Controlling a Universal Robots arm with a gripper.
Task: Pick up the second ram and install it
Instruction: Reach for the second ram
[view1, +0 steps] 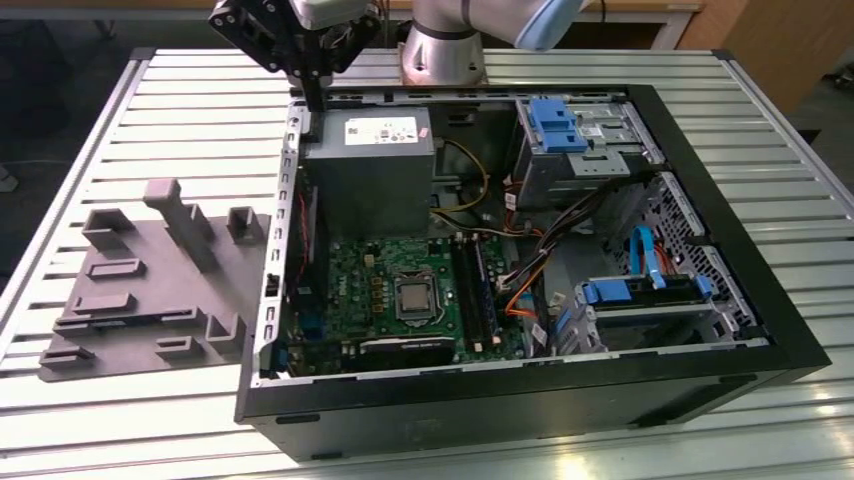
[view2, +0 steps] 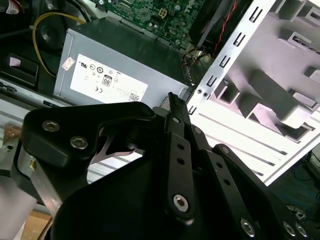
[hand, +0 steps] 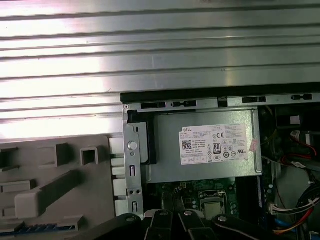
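Note:
My gripper (view1: 314, 108) hangs over the far corner of the open computer case (view1: 747, 330), at the exterior view's left, beside the grey power supply (view1: 371, 165). In the second wrist view its black fingers (view2: 176, 125) meet at a thin tip, shut, with nothing showing between them. The long black motherboard slots (view1: 470, 290) lie well nearer the camera than the gripper. A thin bluish strip (hand: 35, 229) sits on the light grey tray (hand: 30, 165); I cannot tell whether it is the second ram.
The grey tray (view1: 134, 300) with raised blocks and a tall post (view1: 183, 220) lies on the slatted metal table (view1: 174, 100) at the exterior view's left of the case. Cables, blue drive bays (view1: 641, 295) and a processor socket (view1: 416, 296) fill the case.

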